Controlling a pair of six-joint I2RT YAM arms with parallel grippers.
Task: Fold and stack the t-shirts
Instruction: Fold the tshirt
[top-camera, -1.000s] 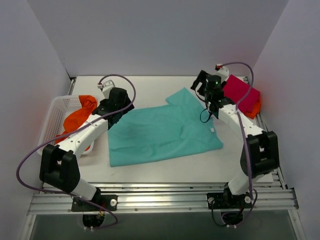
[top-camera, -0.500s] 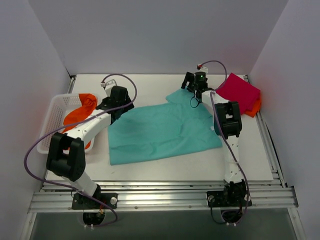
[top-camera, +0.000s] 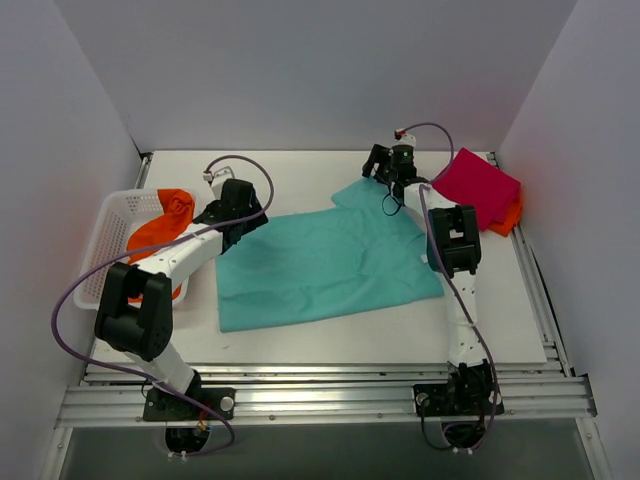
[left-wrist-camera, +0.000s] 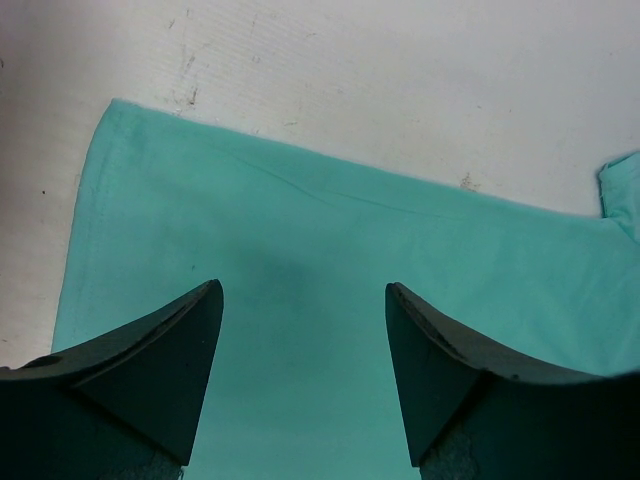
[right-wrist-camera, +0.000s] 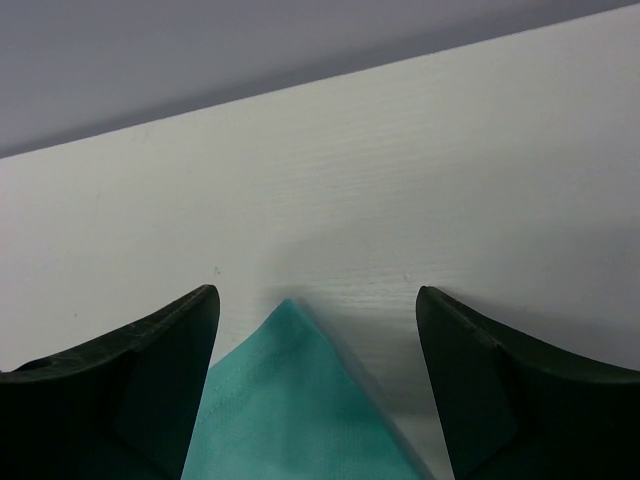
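Top external is showing the teal shirt (top-camera: 325, 265) lying flat in the middle of the table (top-camera: 300, 340). My left gripper (left-wrist-camera: 302, 290) is hanging over its back left corner, with fingers standing wide apart. My right gripper (right-wrist-camera: 315, 295) is pointing at a sleeve tip near the back, fingers apart too; I cannot tell if they are touching the cloth. A pink shirt (top-camera: 485, 185) is sitting folded at the back right on an orange cloth (top-camera: 512, 215), maybe another shirt. An orange shirt (top-camera: 160, 235) is lying in the basket (top-camera: 105, 225).
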